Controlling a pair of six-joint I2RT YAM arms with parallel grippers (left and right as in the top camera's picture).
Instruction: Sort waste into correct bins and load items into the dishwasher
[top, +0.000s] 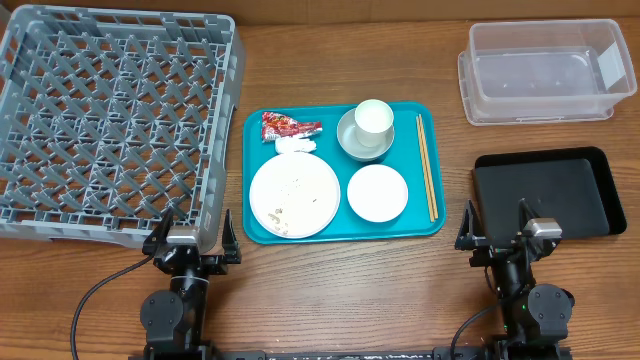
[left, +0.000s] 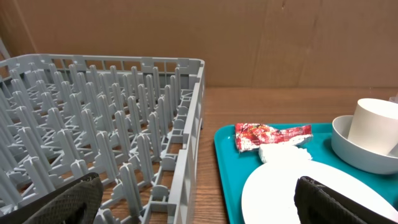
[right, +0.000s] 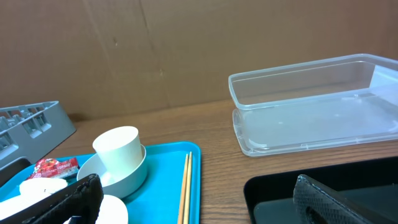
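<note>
1. Overhead: the left gripper (top: 195, 240) and right gripper (top: 497, 235) sit at the near table edge, both spread wide and holding nothing. Between them lies the tray (top: 340, 230), which carries a wrapper (top: 290, 126), a tissue (top: 296, 146), a plate (top: 294, 196), a cup (top: 374, 117) standing in a bowl (top: 346, 142), a dish (top: 377, 192) and chopsticks (top: 426, 165). The rack (top: 115, 120) is to the left. The black bin (top: 545, 195) is just ahead of the right gripper, with the clear bin (top: 545, 75) beyond it.
2. The step looks like the first pick, and the waste should probably go first. Wrapper and tissue touch, so pinch the wrapper at its free end from above to avoid dragging the tissue. The pictures do not tell which bin takes which waste.
3. Left wrist: the rack wall stands close on the left, just beside the tray rim. The wrapper lies ahead, with the tissue on its near side and the plate rim nearer again. Rise clear of the rack wall before reaching across.
4. Right wrist: the chopsticks lie side by side near the tray's right rim. They are thin, so close across both at mid-length.
5. The table (top: 330, 290) is smooth wood, so the tray may slide if pushed. A cardboard wall (left: 280, 37) backs the scene.
</note>
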